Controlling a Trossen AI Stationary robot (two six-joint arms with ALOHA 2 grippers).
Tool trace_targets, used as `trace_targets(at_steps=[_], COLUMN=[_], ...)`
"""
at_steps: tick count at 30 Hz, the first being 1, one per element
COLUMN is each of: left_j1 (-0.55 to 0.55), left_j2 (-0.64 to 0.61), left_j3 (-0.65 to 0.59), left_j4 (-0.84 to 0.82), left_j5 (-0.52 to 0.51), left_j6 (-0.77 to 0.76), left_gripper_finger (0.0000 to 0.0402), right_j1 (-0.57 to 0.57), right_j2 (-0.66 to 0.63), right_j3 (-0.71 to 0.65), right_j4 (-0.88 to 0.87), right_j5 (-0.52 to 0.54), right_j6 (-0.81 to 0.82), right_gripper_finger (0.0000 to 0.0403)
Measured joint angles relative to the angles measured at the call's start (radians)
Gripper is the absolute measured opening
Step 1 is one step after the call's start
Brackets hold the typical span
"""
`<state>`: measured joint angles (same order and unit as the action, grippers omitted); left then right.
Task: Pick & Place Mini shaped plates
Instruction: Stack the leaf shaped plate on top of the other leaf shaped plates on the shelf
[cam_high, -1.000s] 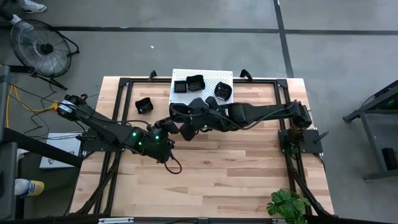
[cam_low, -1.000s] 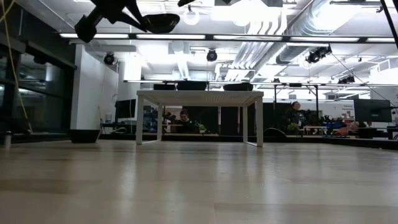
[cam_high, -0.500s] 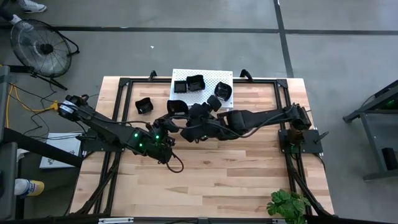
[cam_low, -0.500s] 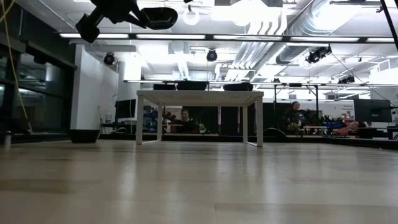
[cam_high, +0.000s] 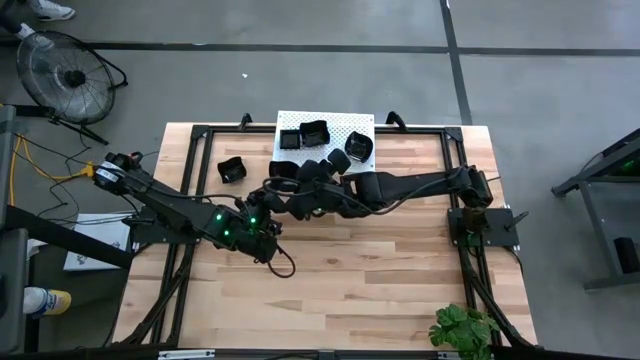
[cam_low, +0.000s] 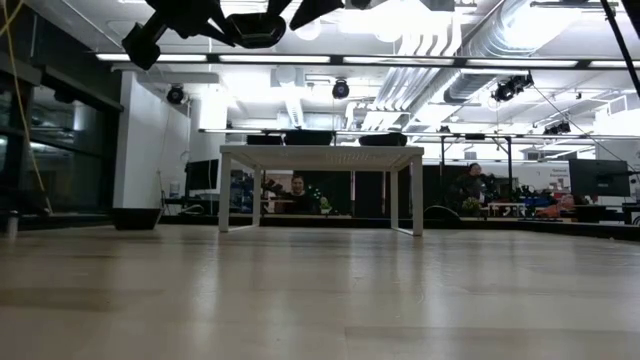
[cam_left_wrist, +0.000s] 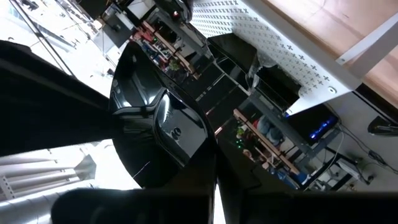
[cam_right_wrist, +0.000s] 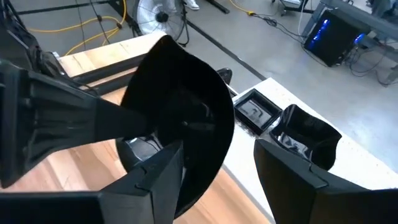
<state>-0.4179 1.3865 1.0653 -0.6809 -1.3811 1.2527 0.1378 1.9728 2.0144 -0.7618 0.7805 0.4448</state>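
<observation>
Mini shaped plates matter here through one dish (cam_high: 283, 170), held up off the bench (cam_high: 380, 260) in the left hand (cam_high: 272, 192), whose fingers are pressed together on its rim. The right hand (cam_high: 300, 188) (partly open, holding nothing) sits just beside it, its fingers (cam_right_wrist: 155, 186) straddling the plate's edge, so it is the nearer taker. Other plates rest on the white stand (cam_high: 335, 128).
</observation>
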Motion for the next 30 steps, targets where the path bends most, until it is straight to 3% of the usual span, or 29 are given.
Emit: trace_targets(at_steps=[5,26,30], left_j1=[0.0,0.0,0.0], left_j2=[0.0,0.0,-0.001], left_j3=[0.0,-0.001,-0.001], left_j4=[0.0,0.0,0.001], left_j5=[0.002,0.037,0.067], left_j6=[0.0,-0.004,-0.004], left_gripper_finger=[0.0,0.0,0.0001], right_j1=[-0.009,-0.014,-0.014], right_j2=[0.0,0.0,0.0], right_j3=[0.0,0.0,-0.002], right_j4=[0.023,0.026,0.023], right_j5=[-0.005,-0.051,-0.056], right_j6=[0.027,0.02,0.019], right_gripper_finger=[0.0177,0.0011,0.0004])
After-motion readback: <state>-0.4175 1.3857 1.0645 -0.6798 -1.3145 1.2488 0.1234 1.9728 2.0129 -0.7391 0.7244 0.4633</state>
